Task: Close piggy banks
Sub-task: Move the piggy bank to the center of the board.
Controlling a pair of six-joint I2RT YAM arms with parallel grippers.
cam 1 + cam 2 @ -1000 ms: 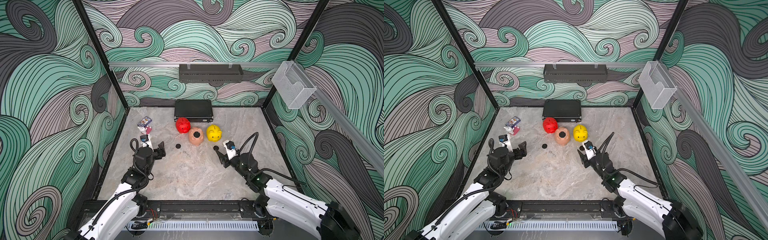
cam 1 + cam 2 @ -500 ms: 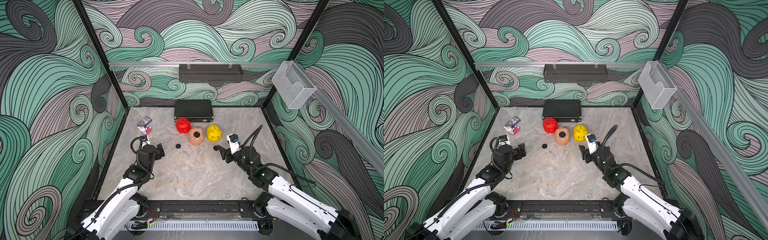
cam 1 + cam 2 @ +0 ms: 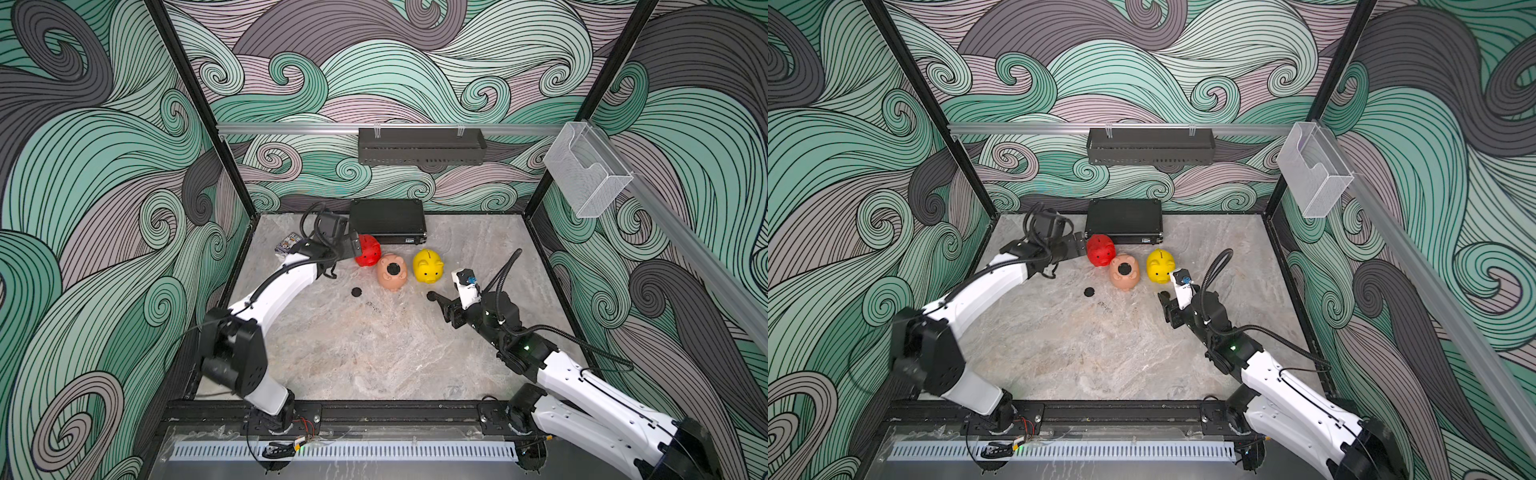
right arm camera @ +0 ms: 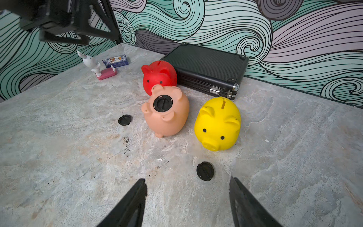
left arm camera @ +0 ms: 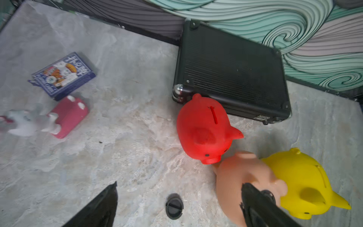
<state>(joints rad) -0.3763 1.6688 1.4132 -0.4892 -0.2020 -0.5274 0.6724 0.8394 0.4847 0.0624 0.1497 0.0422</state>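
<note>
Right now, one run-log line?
left tool: open, empty, near red pig | right tool: open, empty, facing loose plug by yellow pig | peach pig: belly up, hole plugged | second loose plug: on table

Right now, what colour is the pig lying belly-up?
The belly-up pig is peach-pink; the right wrist view shows it best.

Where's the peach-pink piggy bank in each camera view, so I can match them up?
In a top view: the peach-pink piggy bank lies mid-table between the red pig and the yellow pig.
In a top view: the peach-pink piggy bank again, belly-up.
Left wrist: it lies beside the red pig's snout.
Right wrist: it hides the red pig's snout.
Shared landmark: the black case behind the pigs.
</note>
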